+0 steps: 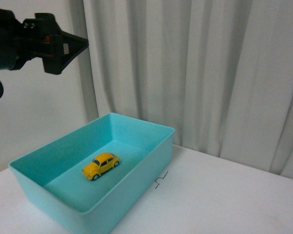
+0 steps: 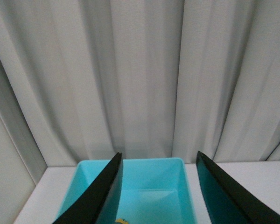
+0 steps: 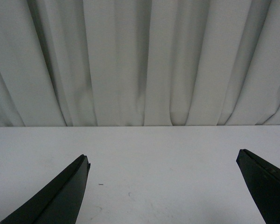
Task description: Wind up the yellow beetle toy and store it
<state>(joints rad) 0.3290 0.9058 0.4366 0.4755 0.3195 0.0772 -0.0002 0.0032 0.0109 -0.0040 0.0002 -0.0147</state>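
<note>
Toy: yellow beetle toy sits inside the teal bin, left on the desk.
Grippers: we find left gripper and right gripper both spread.
Risk: we judge a wound spring may drive it into the wall.

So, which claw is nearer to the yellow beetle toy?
Left. The left claw hangs high over the teal box holding the yellow beetle toy; the right claw is over the table, its view showing neither.

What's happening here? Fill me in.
Nothing is being held right now. The yellow beetle toy sits on its wheels inside the turquoise bin on the white table. The left gripper hangs open and empty, raised high by the bin. The right gripper is open too, over bare table.
</note>
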